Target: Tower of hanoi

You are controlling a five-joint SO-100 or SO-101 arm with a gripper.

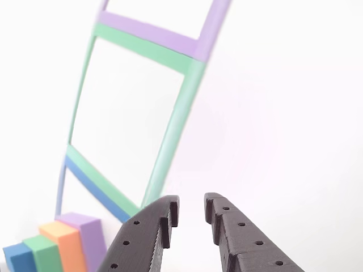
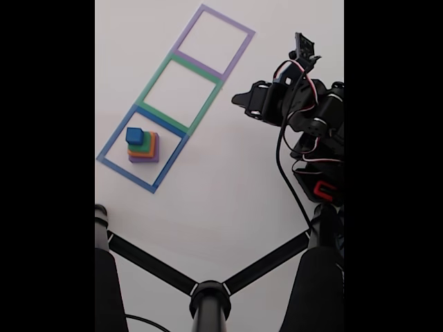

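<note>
The tower of hanoi (image 2: 142, 146) stands stacked inside the flat blue square outline (image 2: 111, 145) at the left of the fixed view: purple block (image 2: 155, 156) at the base, then orange, green (image 2: 145, 145), and the blue block (image 2: 134, 135) on top. In the other view the stack shows at the lower left: blue (image 1: 19, 258), green (image 1: 45, 252), orange (image 1: 65, 241), purple (image 1: 88, 229). My gripper (image 1: 191, 207) is open with nothing between its dark fingers (image 1: 150, 232). In the fixed view the gripper (image 2: 241, 99) hangs to the right of the outlines, well away from the tower.
A green square outline (image 2: 147, 88) and a purple one (image 2: 235, 54) continue the row on the white table, both with nothing inside. A black stand with three legs (image 2: 208, 297) crosses the bottom of the fixed view. The arm's body and cables (image 2: 311, 131) are at the right.
</note>
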